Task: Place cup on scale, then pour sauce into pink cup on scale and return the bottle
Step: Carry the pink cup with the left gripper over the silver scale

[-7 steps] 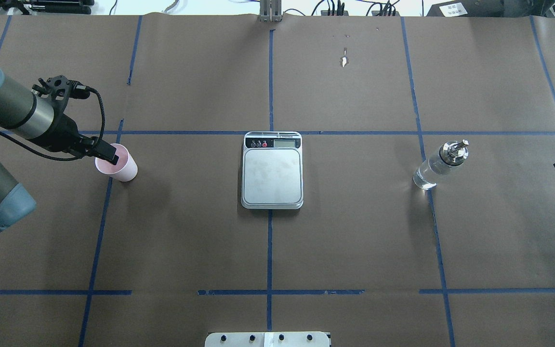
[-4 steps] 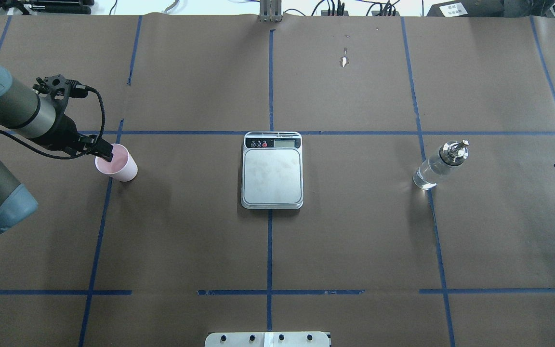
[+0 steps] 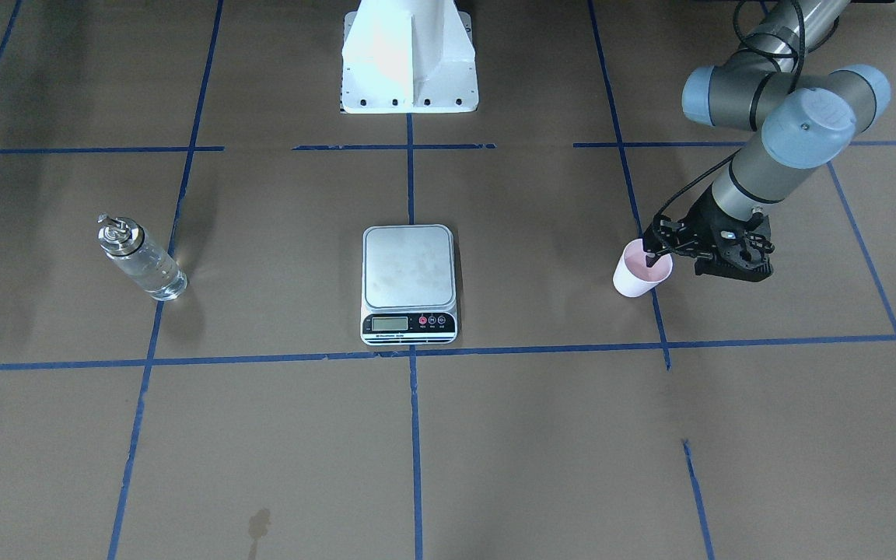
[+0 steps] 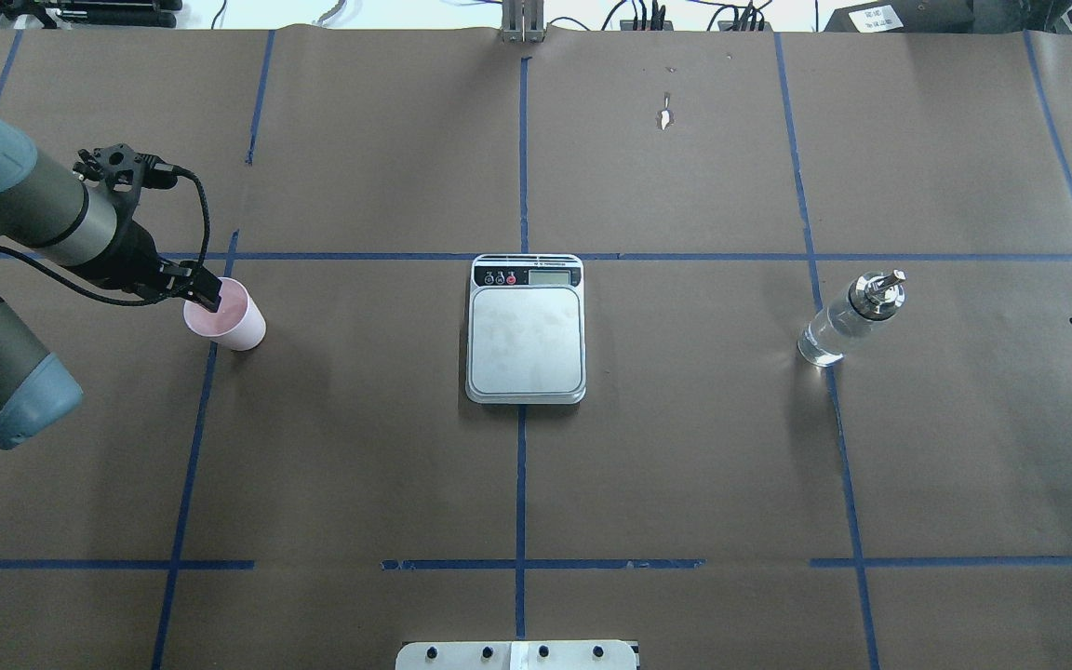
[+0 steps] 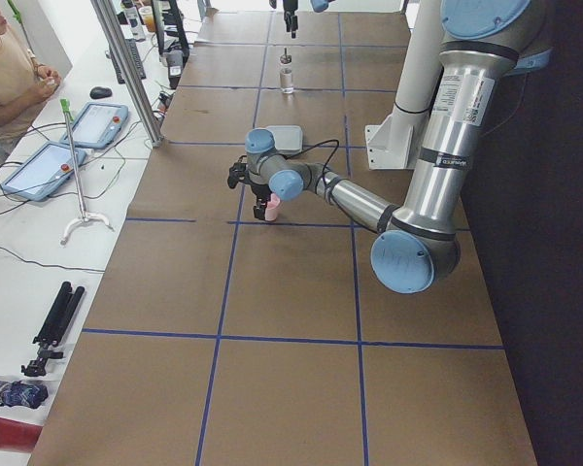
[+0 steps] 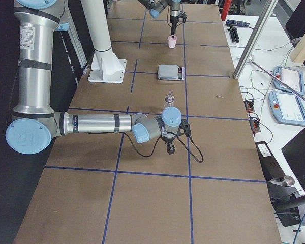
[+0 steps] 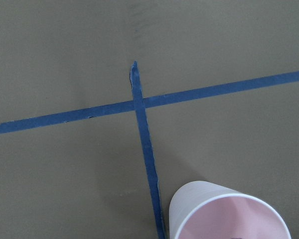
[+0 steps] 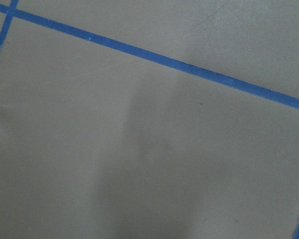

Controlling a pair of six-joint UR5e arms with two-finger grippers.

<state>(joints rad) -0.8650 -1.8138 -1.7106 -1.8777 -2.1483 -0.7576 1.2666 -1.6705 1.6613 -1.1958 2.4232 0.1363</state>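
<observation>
Risking a crushed or tipped cup (image 4: 236, 326): left gripper (image 4: 210, 300) sits at its thin rim, can't tell if clamped, scale (image 4: 526, 328) well off to its side

The desk (image 4: 685, 465) is being looked down on from high up, behind the robot, in the overhead view. In the front-facing view it is being looked at from the other side, so left and right are being swapped. The scale (image 4: 526, 330), the cup (image 4: 240, 328) and the bottle (image 4: 834, 328) are being shown in both. In the two side views the desk is being seen along its length, from far back at each end. The cup is being seen from very near in the left wrist view. Desk and blue tape (image 8: 189, 68) are being shown close up in the right wrist view.
</observation>
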